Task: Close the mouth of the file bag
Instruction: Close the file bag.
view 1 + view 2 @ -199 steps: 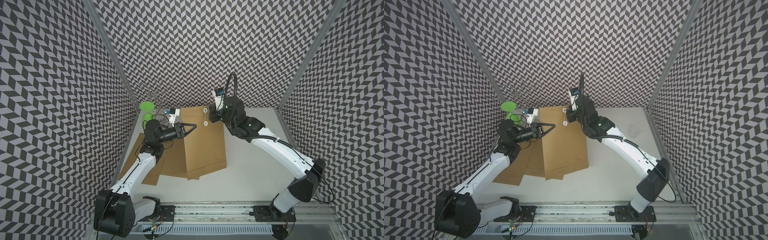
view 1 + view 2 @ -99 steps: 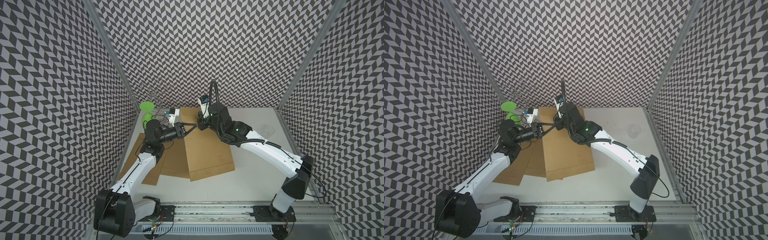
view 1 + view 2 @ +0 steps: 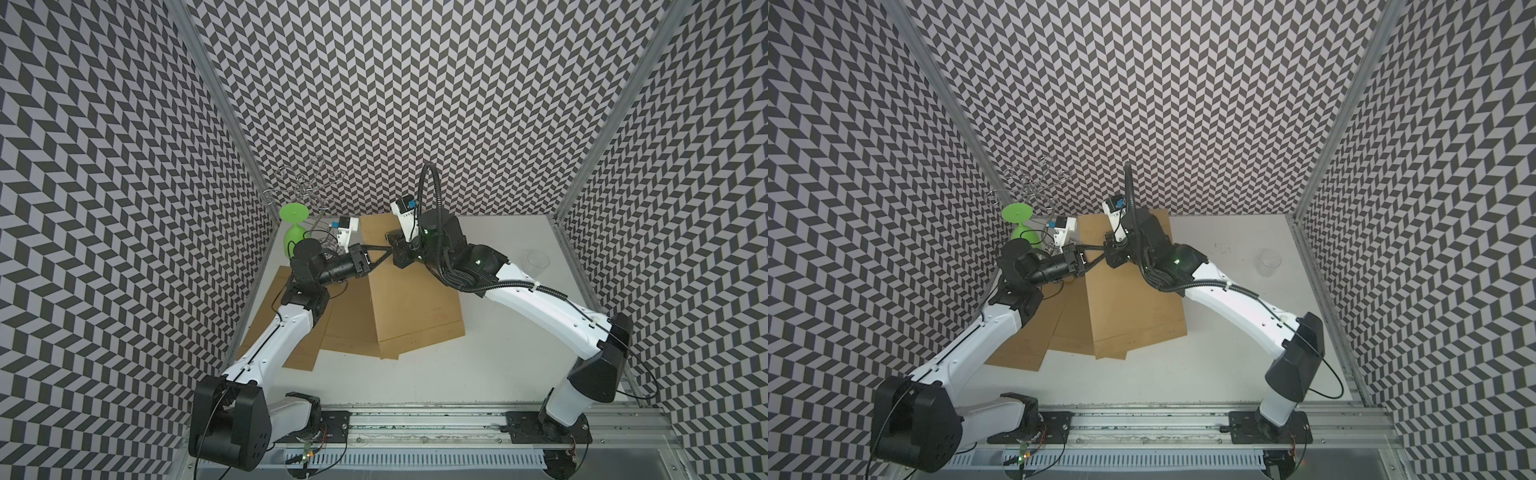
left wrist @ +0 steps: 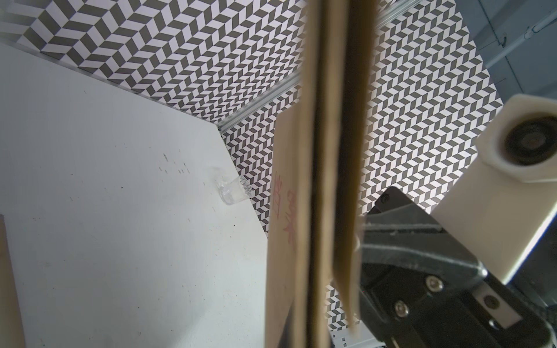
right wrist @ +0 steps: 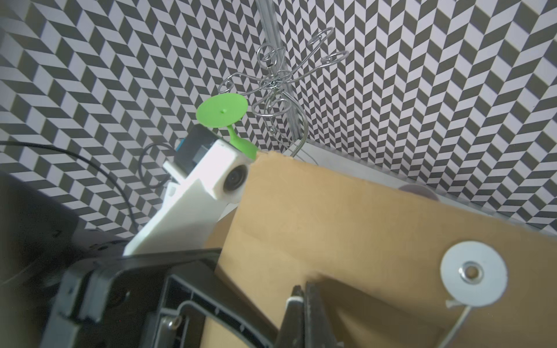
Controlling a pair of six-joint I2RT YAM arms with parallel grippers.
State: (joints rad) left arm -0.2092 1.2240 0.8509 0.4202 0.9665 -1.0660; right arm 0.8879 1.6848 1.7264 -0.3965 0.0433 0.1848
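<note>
My left gripper holds the brown file bag (image 3: 415,303) up above other brown bags, its mouth at the far end of the table. My right gripper (image 5: 303,290) is shut on the closing string of the bag's flap (image 5: 346,229), which carries a white disc (image 5: 473,275). The flap is folded down on the bag. In both top views my left gripper (image 3: 388,253) (image 3: 1102,248) comes in from the left, shut, its tips meeting the right gripper at the bag's far left corner. In the left wrist view the bag's paper layers (image 4: 325,180) run edge-on through the middle and hide my own jaws.
More brown file bags (image 3: 303,332) fan out under the left arm. A green goblet (image 3: 294,218) hangs upside down on a wire rack (image 3: 305,187) in the far left corner. A clear cup (image 3: 534,262) stands at the far right. A metal rail (image 3: 415,419) runs along the front.
The right gripper has swung left and slightly down with the string, up to the left gripper's tips. The bag's near end has turned to the right. The left arm has held still.
</note>
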